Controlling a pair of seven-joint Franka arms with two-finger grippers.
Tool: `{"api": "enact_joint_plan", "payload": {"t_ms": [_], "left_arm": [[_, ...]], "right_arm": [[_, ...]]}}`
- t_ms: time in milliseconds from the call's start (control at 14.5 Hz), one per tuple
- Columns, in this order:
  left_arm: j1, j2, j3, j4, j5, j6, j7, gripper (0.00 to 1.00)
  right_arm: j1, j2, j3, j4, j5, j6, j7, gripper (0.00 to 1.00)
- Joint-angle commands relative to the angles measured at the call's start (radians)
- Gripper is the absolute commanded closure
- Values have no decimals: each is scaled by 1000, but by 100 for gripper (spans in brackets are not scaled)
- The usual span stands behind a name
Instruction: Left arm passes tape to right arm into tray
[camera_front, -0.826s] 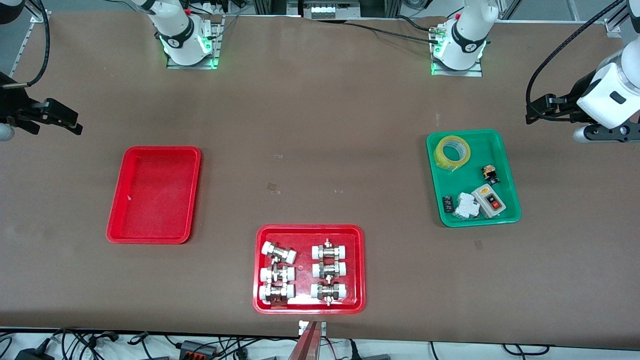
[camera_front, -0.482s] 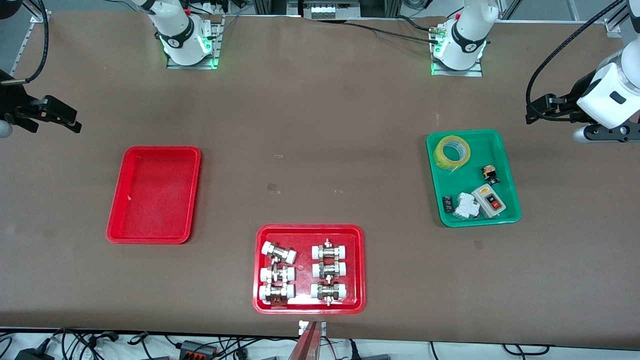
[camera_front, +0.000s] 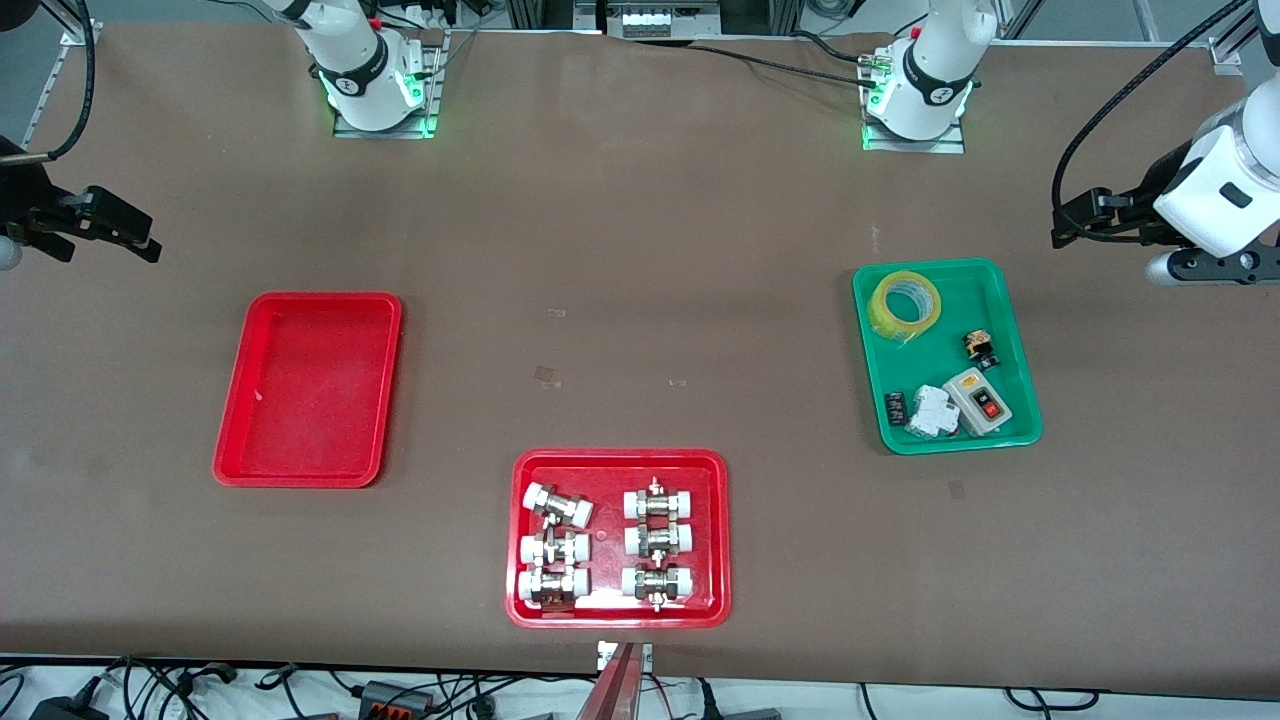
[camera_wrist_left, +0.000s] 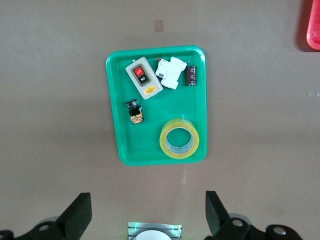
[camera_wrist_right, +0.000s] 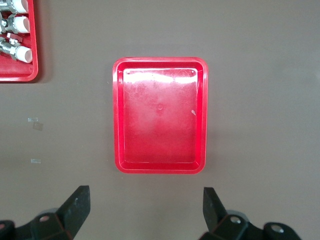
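The tape (camera_front: 905, 305), a translucent yellow roll, lies flat in the green tray (camera_front: 955, 315) toward the left arm's end of the table, in the tray's corner nearest the arm bases. From the left wrist view the tape (camera_wrist_left: 179, 138) sits in that green tray (camera_wrist_left: 150, 145). My left gripper (camera_front: 1065, 222) hangs open and empty in the air off the green tray's side; its wrist view shows the left gripper (camera_wrist_left: 146, 207) with jaws wide apart. The plain red tray (camera_front: 310, 390) lies empty toward the right arm's end, also visible as the tray (camera_wrist_right: 160, 115). My right gripper (camera_front: 140, 235) hovers open near that table end, its jaws spread in the right gripper (camera_wrist_right: 145, 200) view.
A wider red tray (camera_front: 608, 545) with several metal-and-white pipe fittings lies nearest the front camera, mid-table. The green tray also holds a grey switch box (camera_front: 980, 400), a white breaker (camera_front: 932, 410) and a small black-orange part (camera_front: 980, 347). Both arm bases stand along the table's back edge.
The right gripper has stayed in place. The left arm, the tape and the trays have not moved.
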Motion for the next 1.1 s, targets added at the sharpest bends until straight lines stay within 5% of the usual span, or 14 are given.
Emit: {"api": "enact_joint_plan", "payload": {"t_ms": [0, 1033], "left_arm": [[6, -15, -2, -9, -18, -6, -3, 0], [8, 56, 0, -12, -26, -7, 11, 0]], "right_arm": [[-3, -9, 1, -9, 1, -9, -3, 0], [-3, 0, 1, -6, 3, -6, -1, 0]]}}
